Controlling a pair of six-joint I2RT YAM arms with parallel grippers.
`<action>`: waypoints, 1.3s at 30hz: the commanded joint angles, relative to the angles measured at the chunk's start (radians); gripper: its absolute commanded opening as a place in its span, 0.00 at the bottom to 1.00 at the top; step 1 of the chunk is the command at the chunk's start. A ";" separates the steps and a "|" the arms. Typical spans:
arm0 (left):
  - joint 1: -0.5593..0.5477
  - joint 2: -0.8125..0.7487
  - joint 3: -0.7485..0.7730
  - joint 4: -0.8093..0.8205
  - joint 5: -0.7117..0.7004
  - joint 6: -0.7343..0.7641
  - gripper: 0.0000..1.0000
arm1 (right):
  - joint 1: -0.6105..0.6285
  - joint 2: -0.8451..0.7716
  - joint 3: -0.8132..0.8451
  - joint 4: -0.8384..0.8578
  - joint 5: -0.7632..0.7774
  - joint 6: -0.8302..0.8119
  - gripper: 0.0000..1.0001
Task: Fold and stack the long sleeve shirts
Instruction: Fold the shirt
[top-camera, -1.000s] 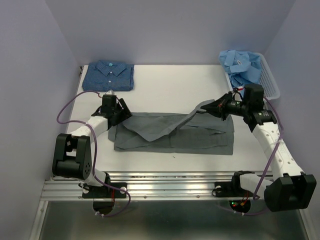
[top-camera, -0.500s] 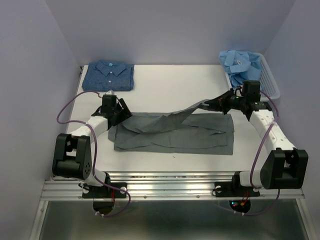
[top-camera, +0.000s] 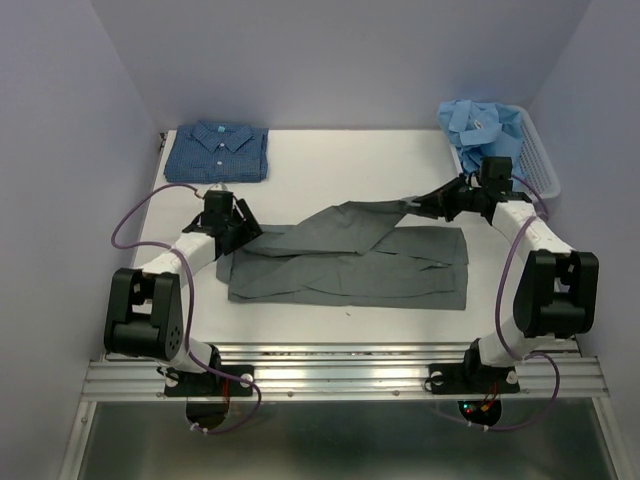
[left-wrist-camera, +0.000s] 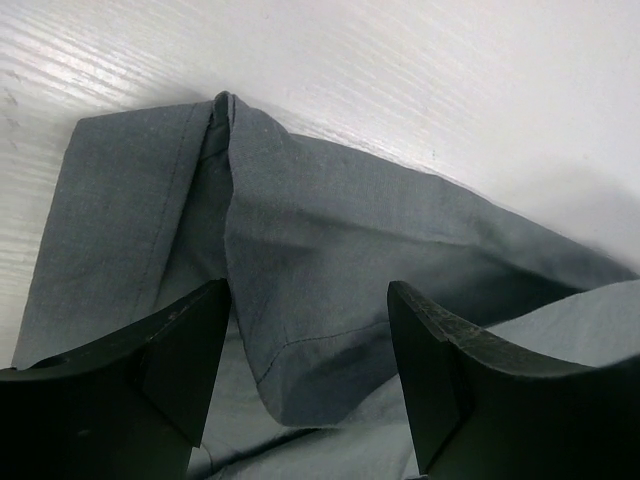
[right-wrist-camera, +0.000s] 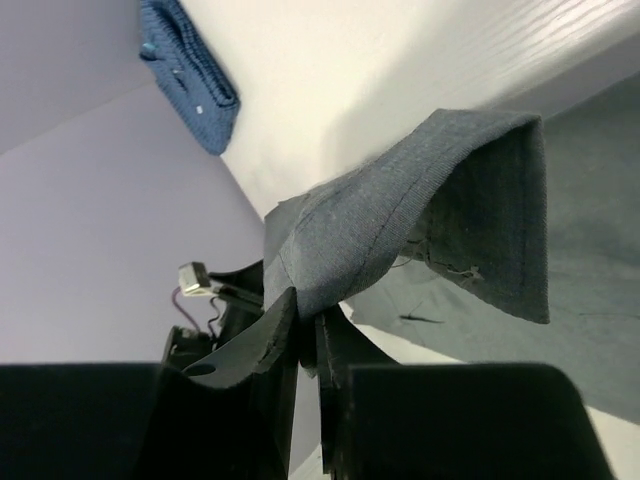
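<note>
Grey shirt lies flat across centre of the surface, long way left-right, w/ one strip of it lifted off the body and stretched diagonally from mid-left up to right of centre. Right arm: elbow block at lower right of top view, forearm runs up and left, wrist just below the basket, right claw pointing left toward frame centre. In the wrist view that claw's fingers are nearly together w/ a fold of grey cloth pinched between the tips, so it is holding the grey shirt; the cloth drapes out to the right of the tips as a folded flap w/ a stitched hem, and the rest of the shirt lies on the surface below. Left arm: elbow block at lower left, forearm angled up-right, wrist bent so left claw points right and down at the shirt's upper left edge. Left wrist view shows its fingers wide apart, nothing between them, low over a folded grey edge w/ a seam running down the middle; can't tell if the tips touch the cloth. Dk blue patterned shirt sits folded, collar up, at upper left of the surface, well apart from both claws. Lt blue shirts are bunched in the white basket at upper right, spilling over its left rim, near the right wrist.
</note>
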 joint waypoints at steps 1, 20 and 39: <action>0.003 -0.058 0.029 -0.038 -0.042 -0.009 0.76 | -0.002 0.023 0.023 0.045 0.070 -0.106 0.16; -0.005 -0.256 0.052 -0.251 -0.143 -0.072 0.86 | 0.015 -0.103 -0.031 0.057 0.508 -0.776 1.00; -0.660 0.156 0.520 -0.234 -0.216 0.478 0.86 | 0.143 0.342 0.294 0.076 0.601 -0.979 1.00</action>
